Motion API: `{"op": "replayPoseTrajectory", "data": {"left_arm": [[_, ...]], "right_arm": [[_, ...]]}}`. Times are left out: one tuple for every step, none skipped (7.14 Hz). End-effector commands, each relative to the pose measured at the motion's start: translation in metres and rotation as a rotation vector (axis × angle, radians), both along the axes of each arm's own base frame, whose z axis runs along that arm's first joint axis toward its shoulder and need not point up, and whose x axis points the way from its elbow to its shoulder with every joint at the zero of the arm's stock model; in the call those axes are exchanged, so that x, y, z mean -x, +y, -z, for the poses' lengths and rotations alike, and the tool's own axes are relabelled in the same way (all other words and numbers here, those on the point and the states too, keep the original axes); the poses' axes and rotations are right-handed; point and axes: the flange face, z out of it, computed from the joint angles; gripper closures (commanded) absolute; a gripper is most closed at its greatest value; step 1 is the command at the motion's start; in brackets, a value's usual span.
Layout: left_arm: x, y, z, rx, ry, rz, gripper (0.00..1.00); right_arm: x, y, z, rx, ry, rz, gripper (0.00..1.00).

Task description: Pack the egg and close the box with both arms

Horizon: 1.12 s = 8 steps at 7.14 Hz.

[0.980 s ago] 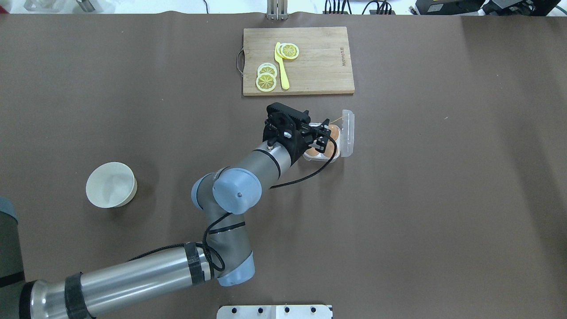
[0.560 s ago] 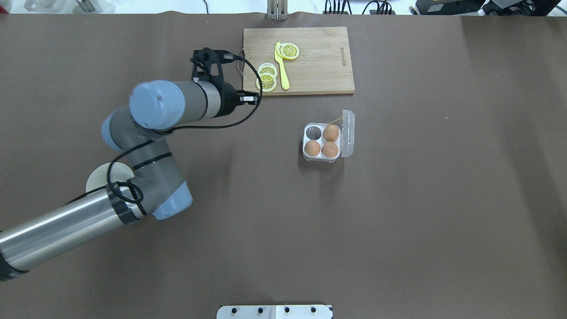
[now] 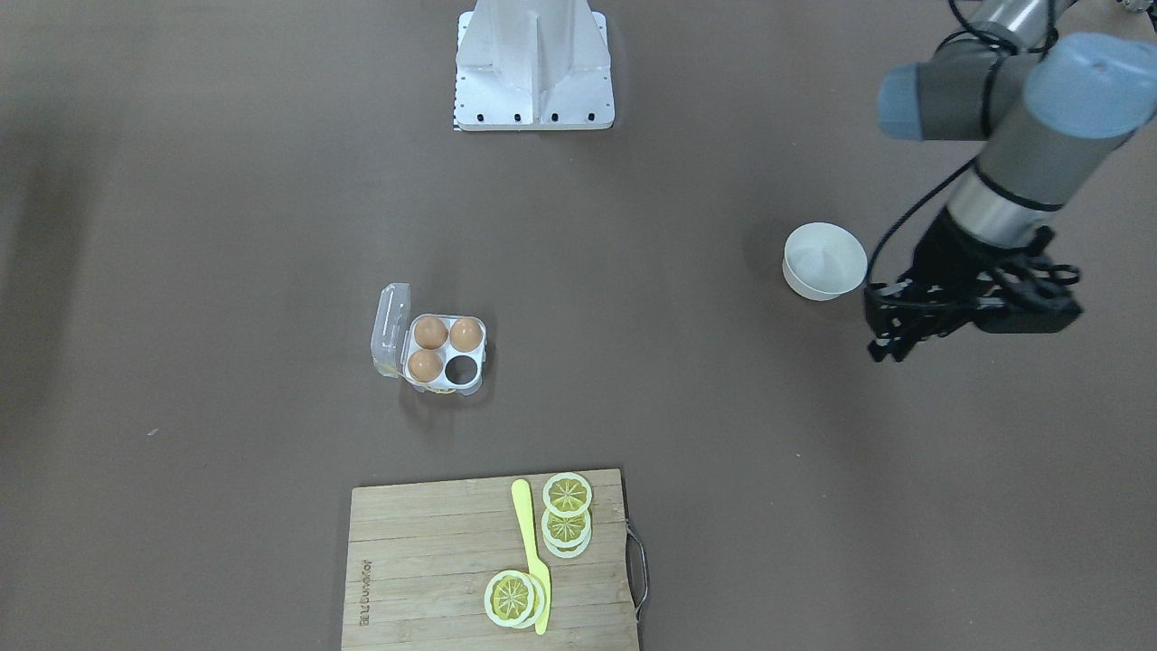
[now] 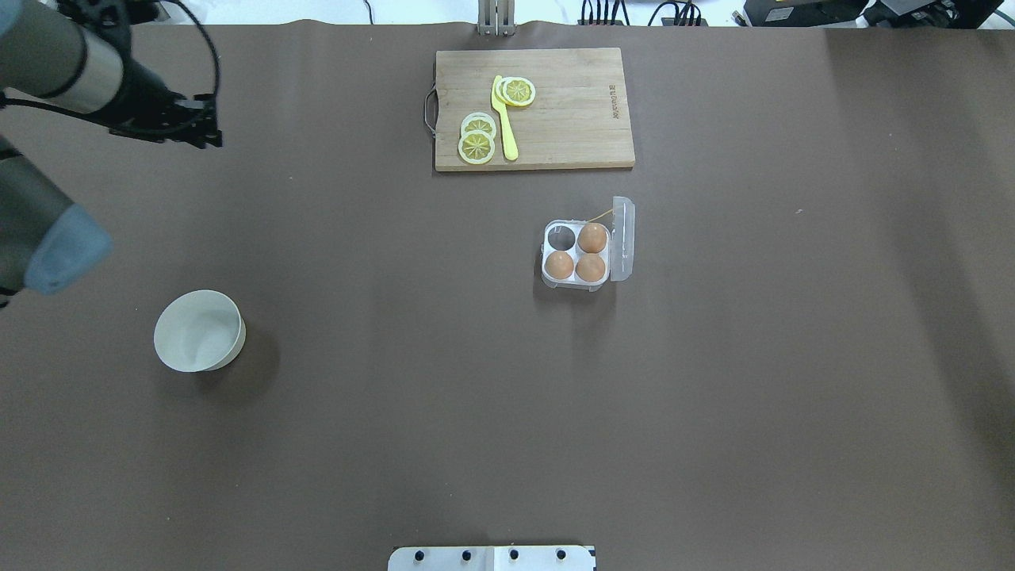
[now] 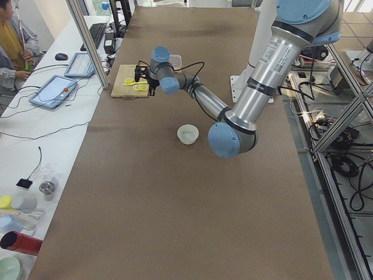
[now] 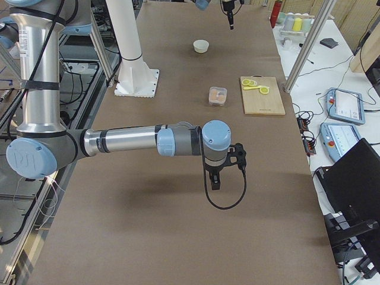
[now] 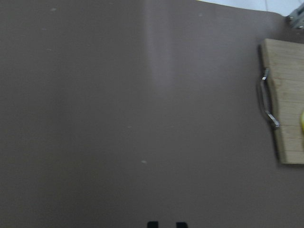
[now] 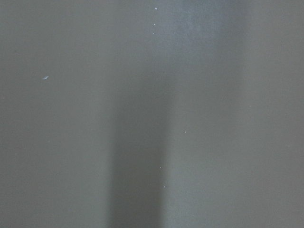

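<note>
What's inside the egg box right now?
Three eggs sit in three cups of the box; the fourth cup is empty. The lid is open, covering nothing; only the cup bottoms beneath the eggs are hidden.

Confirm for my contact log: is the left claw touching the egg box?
Apart. The overhead view shows the left claw near the left edge of the table, bare surface between it and the box.

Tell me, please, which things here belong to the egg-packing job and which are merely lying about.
Job: box, three eggs in it, left gripper, right gripper.
Lying about: empty bowl, board, lemon slices, yellow knife.
</note>
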Motion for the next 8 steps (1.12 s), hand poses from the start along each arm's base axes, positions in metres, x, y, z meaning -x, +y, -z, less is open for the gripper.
{"op": "replayPoseTrajectory", "data": {"left_arm": [[0.125,0.023,-0.094,-0.034,-0.055,-0.092,0.02],[0.158,0.041,-0.131,-0.03,-0.094,-0.129,0.02],[0.177,0.055,-0.159,-0.008,-0.131,-0.178,0.02],[0.2,0.059,-0.174,0.008,-0.165,-0.233,0.02],[0.22,0.066,-0.183,0.007,-0.191,-0.291,0.02],[0.231,0.067,-0.185,0.01,-0.194,-0.284,0.02],[0.232,0.067,-0.19,0.021,-0.196,-0.286,0.02],[0.231,0.067,-0.195,0.03,-0.194,-0.287,0.02]], "right_arm": [[0.01,-0.023,0.022,-0.02,0.004,0.0,0.0],[0.021,-0.036,0.038,-0.012,0.005,-0.013,0.0],[0.037,-0.049,0.052,-0.011,0.008,-0.009,0.0],[0.059,-0.062,0.071,0.001,0.012,-0.01,0.0],[0.096,-0.074,0.093,0.028,0.004,-0.005,0.0],[0.142,-0.084,0.12,0.047,0.013,0.007,0.0],[0.197,-0.088,0.161,0.075,0.016,-0.005,0.04],[0.241,-0.077,0.196,0.125,0.019,-0.054,0.53]]}}
